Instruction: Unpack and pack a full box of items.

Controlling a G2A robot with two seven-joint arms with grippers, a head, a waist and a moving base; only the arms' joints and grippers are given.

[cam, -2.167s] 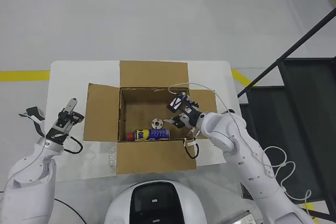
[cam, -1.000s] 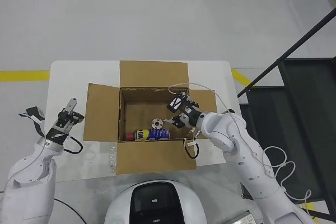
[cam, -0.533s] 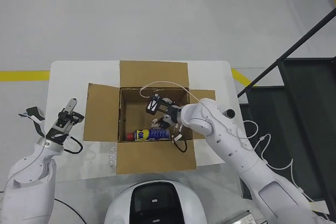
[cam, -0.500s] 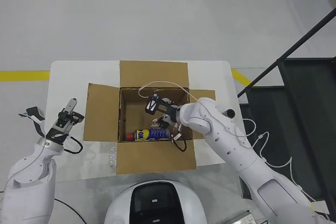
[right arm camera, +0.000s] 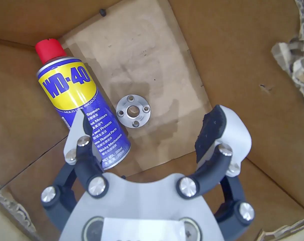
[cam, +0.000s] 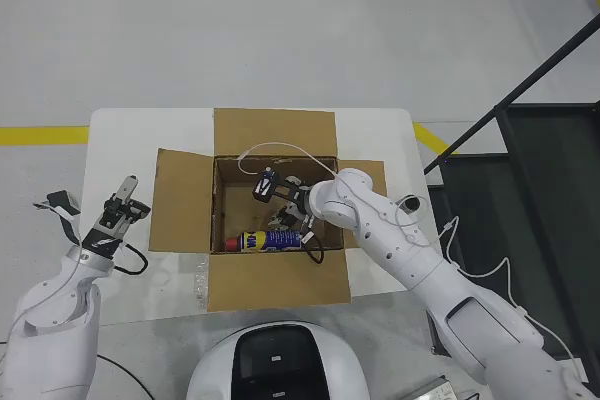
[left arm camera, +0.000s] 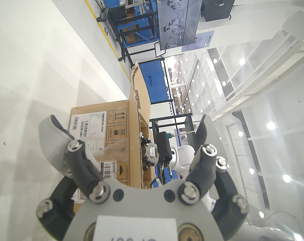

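Right pincer point(right arm camera: 146, 117), jaws apart, hangs inside the open box point(right arm camera: 242, 38).
On the box floor beneath it lies a metal flange point(right arm camera: 133, 111), and just beside that a spray can point(right arm camera: 74, 88) on its side. Left pincer point(left arm camera: 126, 126), also apart, is outside the box, over the desk point(cam: 120, 140).

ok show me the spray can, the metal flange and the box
blue and yellow spray can point(right arm camera: 74, 94): right wrist view, yellow band
round silver metal flange point(right arm camera: 139, 102): right wrist view, face beside centre hole
brown cardboard box point(cam: 180, 200): top view, opened side flap
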